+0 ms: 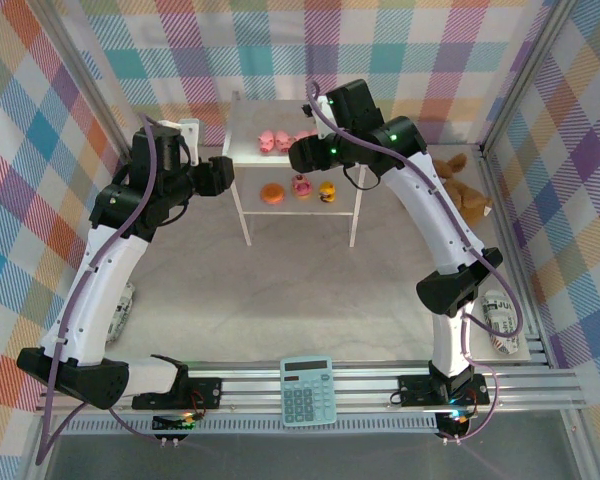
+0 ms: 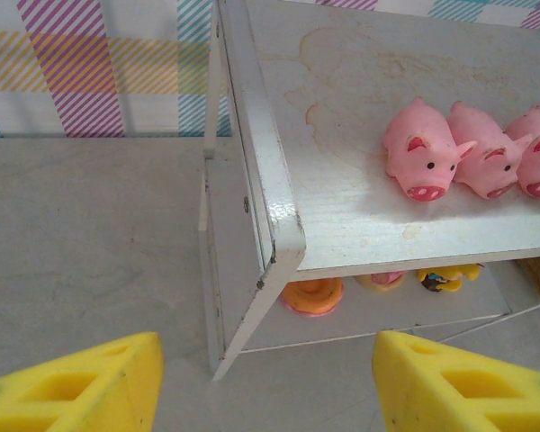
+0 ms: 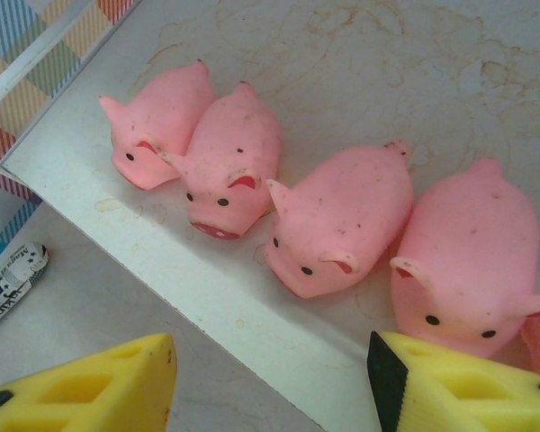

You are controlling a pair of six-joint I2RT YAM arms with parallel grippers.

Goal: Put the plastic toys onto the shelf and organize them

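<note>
My right arm bends over the shelf (image 2: 342, 216), right claw (image 3: 268, 360) released above the pigs (image 3: 342, 225); my left claw (image 2: 268, 351) hangs released beside its corner.

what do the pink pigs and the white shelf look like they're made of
Pink pigs: probably soft moulded vinyl or rubber. They have smooth, matte, rounded bodies with painted eyes and nostrils, and dark specks of dirt. Shelf: a white-painted or coated top, possibly metal or board, I cannot tell which. The edge is slightly glossy, with a small screw on the side and brownish stains on top.
</note>
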